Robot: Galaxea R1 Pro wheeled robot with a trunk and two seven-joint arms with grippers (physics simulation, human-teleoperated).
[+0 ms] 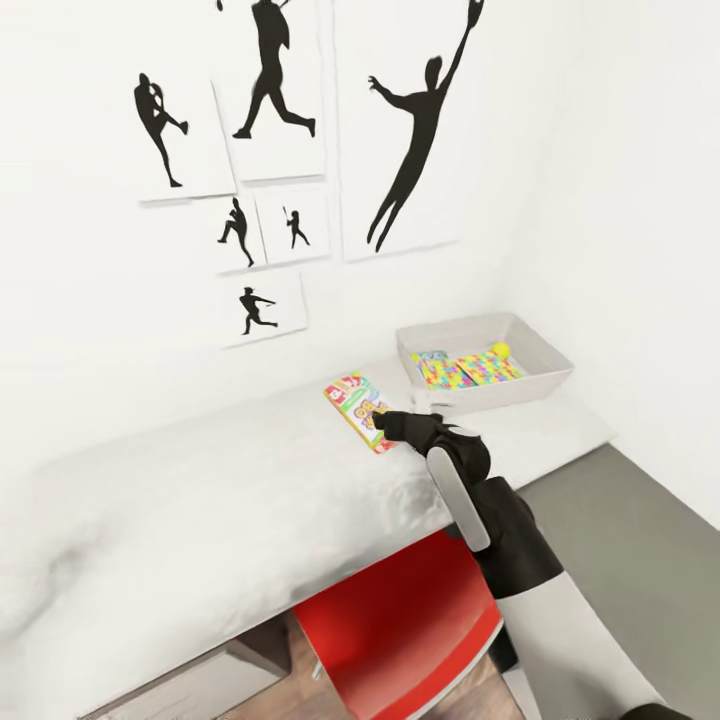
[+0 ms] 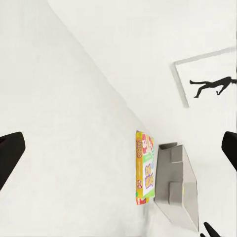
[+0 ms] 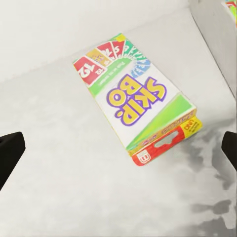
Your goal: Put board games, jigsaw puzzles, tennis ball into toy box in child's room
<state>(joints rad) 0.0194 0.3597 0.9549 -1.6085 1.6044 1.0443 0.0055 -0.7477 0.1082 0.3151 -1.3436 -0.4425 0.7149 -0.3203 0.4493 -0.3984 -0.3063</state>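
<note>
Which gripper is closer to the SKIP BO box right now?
The right. The right gripper is open and poised right at the SKIP BO box, which lies flat between its fingers in the right wrist view. The left gripper, also open, views it from farther away.

The "SKIP BO" board game [image 3: 136, 103] lies flat on the pale table [image 3: 59, 163], its red end nearest the camera. The right gripper [image 3: 118, 153] is spread wide, dark fingertips [image 3: 10, 150] apart just short of the box. The toy box wall [image 3: 217, 39] stands beside it.
</note>
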